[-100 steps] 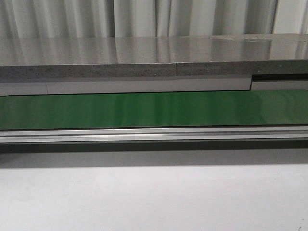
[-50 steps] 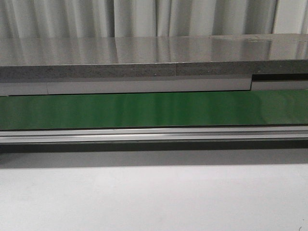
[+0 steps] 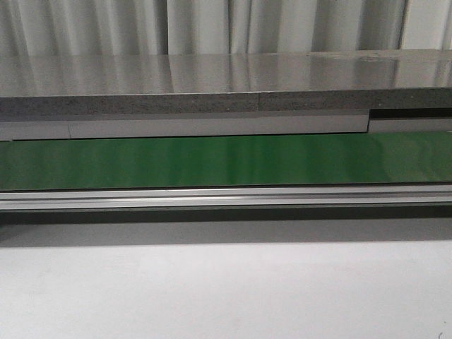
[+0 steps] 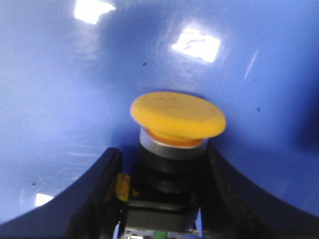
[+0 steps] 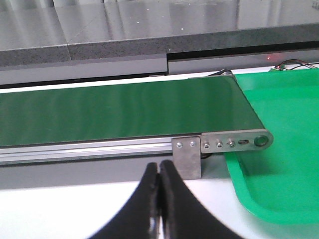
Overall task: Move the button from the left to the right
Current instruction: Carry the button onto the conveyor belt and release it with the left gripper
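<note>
In the left wrist view the button (image 4: pixel 177 115) shows a round yellow-orange cap, a silver collar and a black body with a small green mark. My left gripper (image 4: pixel 162 172) has its black fingers (image 4: pixel 99 189) pressed against both sides of the black body, shut on it, over a shiny blue surface (image 4: pixel 60 99). In the right wrist view my right gripper (image 5: pixel 160 172) is shut and empty above the white table (image 5: pixel 60 209), in front of the conveyor's end. Neither gripper nor the button shows in the front view.
A green conveyor belt (image 3: pixel 226 161) with an aluminium rail (image 3: pixel 226 196) runs across the front view, a grey shelf (image 3: pixel 212 85) behind it. In the right wrist view the belt (image 5: pixel 119 112) ends at a metal bracket (image 5: pixel 187 157), beside a green tray (image 5: pixel 279 149).
</note>
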